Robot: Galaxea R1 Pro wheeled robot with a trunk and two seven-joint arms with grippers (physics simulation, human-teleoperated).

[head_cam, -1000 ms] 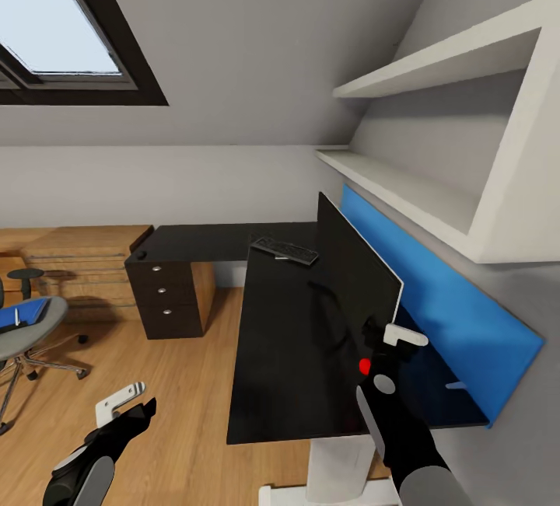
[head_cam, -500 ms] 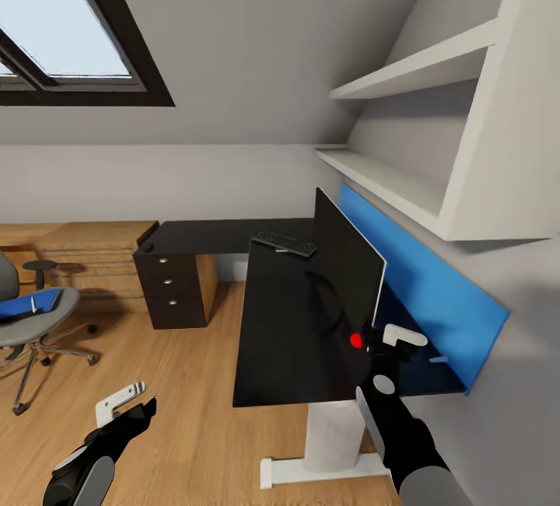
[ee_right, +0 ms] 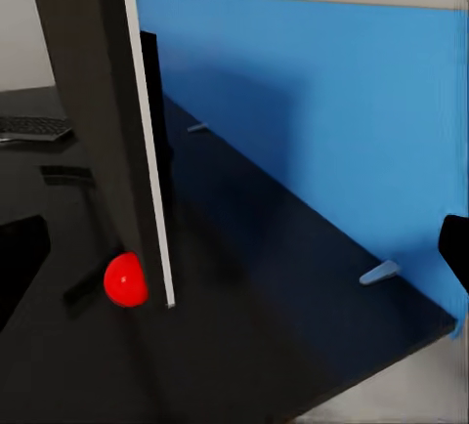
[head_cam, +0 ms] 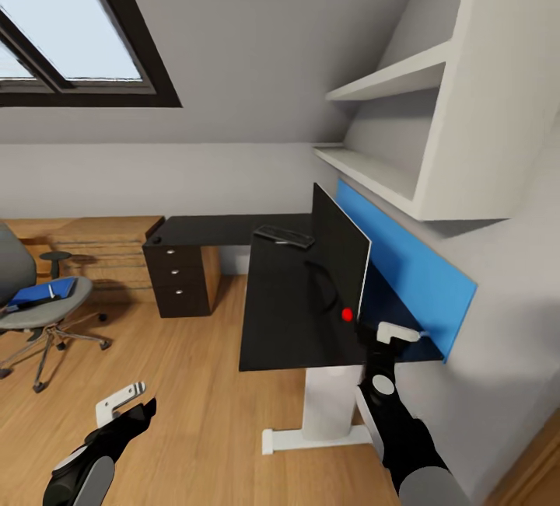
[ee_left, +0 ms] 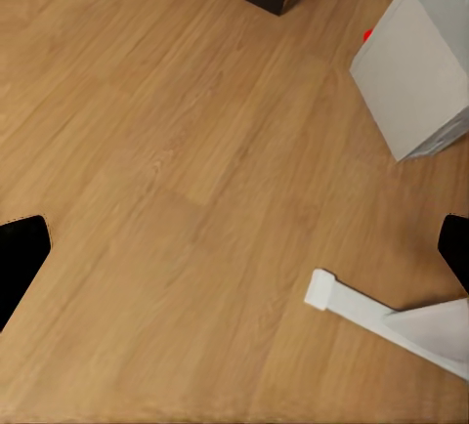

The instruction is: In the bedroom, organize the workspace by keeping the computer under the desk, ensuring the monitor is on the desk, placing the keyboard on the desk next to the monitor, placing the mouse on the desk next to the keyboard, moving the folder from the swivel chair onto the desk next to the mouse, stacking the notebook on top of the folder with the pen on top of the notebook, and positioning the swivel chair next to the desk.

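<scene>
The black-topped desk (head_cam: pixel 272 312) carries the upright monitor (head_cam: pixel 340 261) and, beyond it, the keyboard (head_cam: pixel 284 235). My right gripper (head_cam: pixel 381 333) is open at the desk's near edge, just short of the monitor's red-dotted corner (ee_right: pixel 125 279). At the far left stands the swivel chair (head_cam: pixel 19 319). On its seat lie blue flat items, folder and notebook (head_cam: pixel 39 292), with the white pen (head_cam: pixel 51 289) on them. My left gripper (head_cam: pixel 128 409) hangs open and empty above the floor. Its wrist view shows the computer (ee_left: pixel 415 67) on the floor. I cannot make out the mouse.
A black drawer unit (head_cam: pixel 180 280) holds up the desk's left wing, and a white leg (head_cam: pixel 327 413) with a foot bar (ee_left: pixel 366 312) its near end. A blue back panel (head_cam: pixel 408 269) runs behind the monitor, with white shelves (head_cam: pixel 389 172) above. A low wood cabinet (head_cam: pixel 101 249) lines the wall.
The camera has backed away from the desk, so the desk looks smaller and the chair has come further into view. My right gripper has drawn back from the monitor to the desk's near edge.
</scene>
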